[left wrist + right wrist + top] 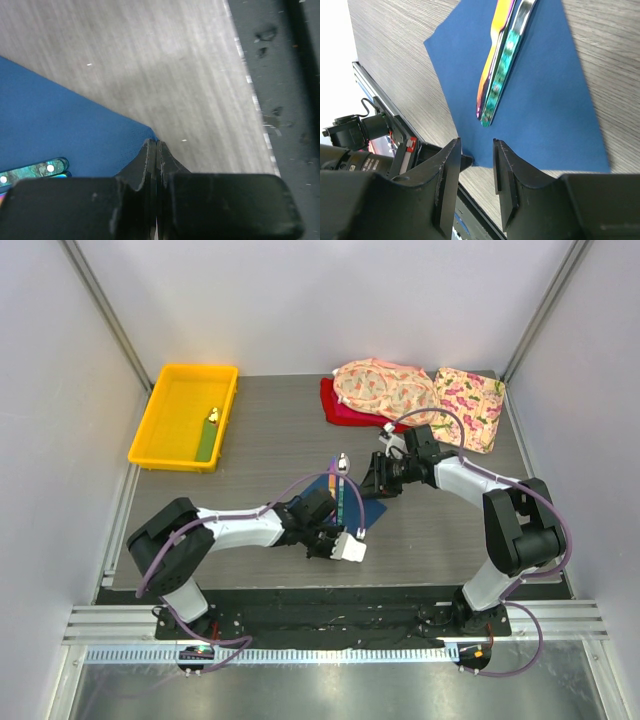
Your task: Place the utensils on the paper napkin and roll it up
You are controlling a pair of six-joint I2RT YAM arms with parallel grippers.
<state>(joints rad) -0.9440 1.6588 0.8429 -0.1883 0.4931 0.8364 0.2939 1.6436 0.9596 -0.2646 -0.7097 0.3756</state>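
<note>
only the top view takes in the whole bench [270, 430]: the paper napkin [370, 510] lies near its middle, between the two arms. the utensils [341, 492] lie in a tight bundle across the napkin, with the spoon head reaching its far edge. far to the left of the napkin sits a yellow tray [150, 425] with a green strip [207, 443] inside. beyond the napkin to the right lie two pink floral cloths [385, 388], one resting on a red cloth [333, 405]. the right wrist view best shows the rainbow sheen on the handles. the left wrist view alone shows the napkin's near corner close up. the bench is grey wood-grain, enclosed by plain white panels, with a metal rail [330, 625] along the edge nearest the napkin's near corner. the left arm's fingers [147, 160] are pressed together right at that corner; whether paper is caught between them i cannot tell. the right arm's fingers [447, 170] hover at the napkin's right side, partly apart, holding nothing.
</note>
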